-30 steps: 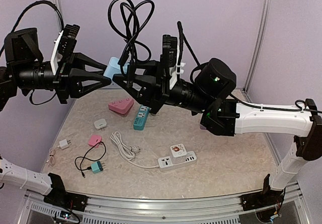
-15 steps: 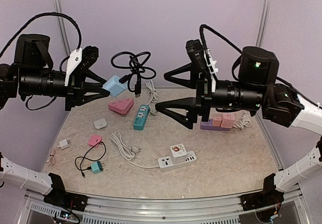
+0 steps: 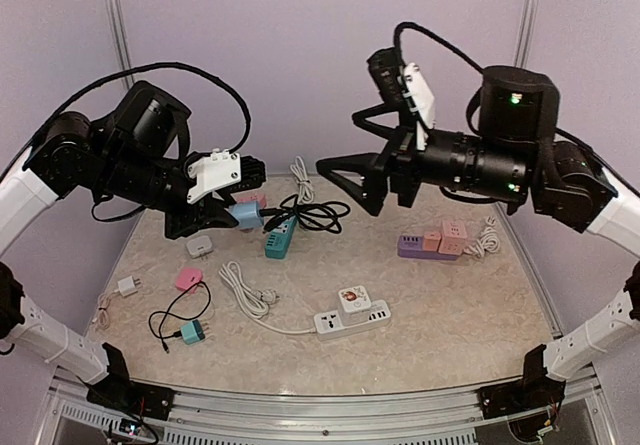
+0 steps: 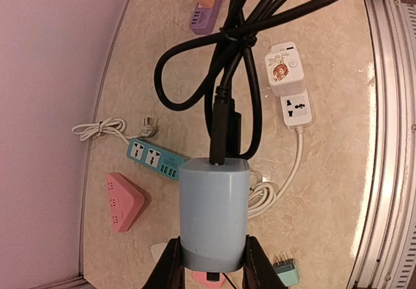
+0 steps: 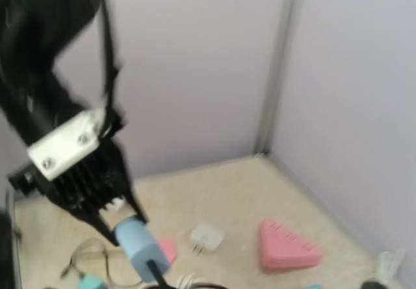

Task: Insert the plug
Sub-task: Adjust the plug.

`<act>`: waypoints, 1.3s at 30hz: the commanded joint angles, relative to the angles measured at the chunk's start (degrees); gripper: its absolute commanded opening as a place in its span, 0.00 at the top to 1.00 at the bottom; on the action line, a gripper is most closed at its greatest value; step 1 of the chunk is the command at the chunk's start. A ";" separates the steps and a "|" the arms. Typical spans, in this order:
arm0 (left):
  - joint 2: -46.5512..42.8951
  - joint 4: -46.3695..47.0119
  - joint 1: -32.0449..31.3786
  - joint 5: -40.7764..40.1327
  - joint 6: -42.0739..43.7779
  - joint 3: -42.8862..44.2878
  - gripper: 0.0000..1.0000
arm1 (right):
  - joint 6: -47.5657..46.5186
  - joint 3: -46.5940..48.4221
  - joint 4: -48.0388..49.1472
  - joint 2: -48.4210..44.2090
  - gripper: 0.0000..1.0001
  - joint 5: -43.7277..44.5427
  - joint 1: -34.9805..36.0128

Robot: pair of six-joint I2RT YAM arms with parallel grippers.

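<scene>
The light-blue charger (image 4: 214, 204), with the black cable (image 4: 220, 123) plugged into its far end, hangs above the worktop (image 3: 450, 315), pinched at its base between the jaws of the left gripper (image 4: 212, 264); the right gripper (image 3: 338, 142) hovers opposite, jaws spread wide.

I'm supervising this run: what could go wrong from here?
1. The left fingers pinch only the rear end of the light blue charger; the hanging black cable may tilt it or pull it loose.
2. The cable's loops hang over the teal power strip and could snag or drag it.
3. The right fingers stand open, holding nothing, so the cable goes unsupported.
</scene>
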 commanded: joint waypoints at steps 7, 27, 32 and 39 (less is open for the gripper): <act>-1.16 -1.49 -0.79 11.28 -0.30 1.79 1.00 | -4.13 12.78 -9.47 16.58 0.00 -21.08 -5.49; 2.14 -0.83 1.06 14.66 -3.92 5.28 1.00 | 2.78 13.15 -4.62 29.20 0.21 -40.48 -8.91; 2.16 -0.44 1.65 15.49 -3.96 5.13 1.00 | 5.23 10.93 -1.44 28.64 0.50 -40.93 -8.91; 2.34 -0.69 1.92 15.83 -2.73 4.96 1.00 | 3.53 11.83 -4.36 29.65 0.51 -39.52 -8.91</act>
